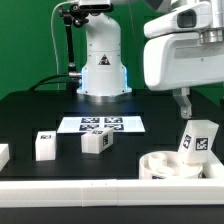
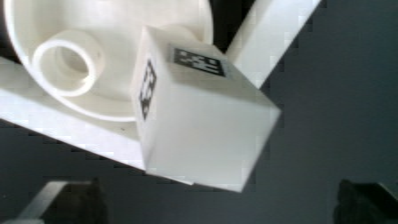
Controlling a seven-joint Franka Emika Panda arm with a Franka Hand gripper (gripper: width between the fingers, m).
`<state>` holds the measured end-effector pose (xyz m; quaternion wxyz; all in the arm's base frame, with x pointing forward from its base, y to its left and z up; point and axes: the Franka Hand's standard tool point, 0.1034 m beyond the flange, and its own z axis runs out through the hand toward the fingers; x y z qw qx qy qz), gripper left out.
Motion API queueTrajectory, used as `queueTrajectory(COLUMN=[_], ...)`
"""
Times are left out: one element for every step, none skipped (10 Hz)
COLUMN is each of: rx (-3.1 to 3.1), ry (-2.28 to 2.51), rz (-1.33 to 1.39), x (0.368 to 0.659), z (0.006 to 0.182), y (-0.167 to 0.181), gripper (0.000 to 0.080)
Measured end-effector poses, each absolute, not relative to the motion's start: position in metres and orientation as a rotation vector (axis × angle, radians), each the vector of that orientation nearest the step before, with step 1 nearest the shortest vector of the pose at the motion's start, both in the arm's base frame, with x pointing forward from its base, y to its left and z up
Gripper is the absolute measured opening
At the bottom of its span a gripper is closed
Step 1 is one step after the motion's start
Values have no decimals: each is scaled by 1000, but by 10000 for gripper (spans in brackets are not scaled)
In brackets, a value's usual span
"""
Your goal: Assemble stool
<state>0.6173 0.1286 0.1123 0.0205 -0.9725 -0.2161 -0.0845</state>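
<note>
The white ring-shaped seat [image 1: 168,166] lies at the exterior view's lower right, against the front rail. One tagged leg block [image 1: 197,141] stands tilted on the seat. My gripper [image 1: 186,108] hangs just above this block, open and holding nothing. In the wrist view the leg block [image 2: 196,110] lies over the seat [image 2: 68,62], and my gripper [image 2: 217,202] has its dark fingertips [image 2: 64,200] wide apart, clear of the block. Two more leg blocks [image 1: 44,146] [image 1: 96,141] stand on the black table to the left. The end of the border's side rail shows at the left edge.
The marker board [image 1: 100,125] lies flat in front of the robot base [image 1: 102,65]. A long white border rail [image 1: 90,190] runs along the table's front edge. It also shows in the wrist view [image 2: 63,125], beside the seat.
</note>
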Motion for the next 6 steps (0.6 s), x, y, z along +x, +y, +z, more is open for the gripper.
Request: queueTrajectory(rx=[-3018,-3009,-2999,-2985,-2988,-2972], ry=[-679,-729,-792,-880,-858,-925], rz=[-156,-178,-206,-242,-237,-238], x=[615,620,623,625,624,624], z=[112,112,111,111,111,111], y=[128,125,122,123,123,123], gripper=[649,649,649,649,649,649])
